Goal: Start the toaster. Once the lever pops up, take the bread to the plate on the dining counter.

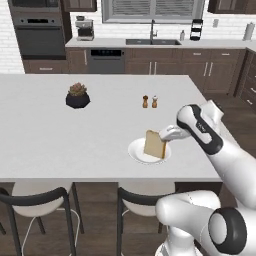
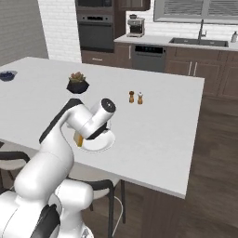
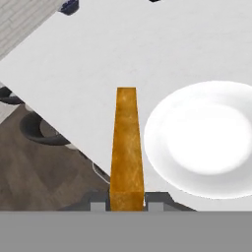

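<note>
My gripper (image 1: pixel 166 134) is shut on the bread (image 1: pixel 155 144), a golden-brown slice held upright on its edge. The slice hangs just beside the small white plate (image 1: pixel 142 154), which sits near the front edge of the white dining counter (image 1: pixel 60 140). In the hand view the bread (image 3: pixel 127 147) rises edge-on between my fingertips (image 3: pixel 99 205), with the plate (image 3: pixel 206 138) beside it to the right. From the right base view my arm covers most of the bread (image 2: pixel 79 140) and part of the plate (image 2: pixel 100 142). The toaster is out of view.
A potted plant (image 1: pixel 77 96) in a black pot and a pair of salt and pepper shakers (image 1: pixel 150 102) stand farther back on the counter. A dark bowl (image 2: pixel 7 75) lies at its far left end. Stools (image 1: pixel 35 200) are tucked under the near edge.
</note>
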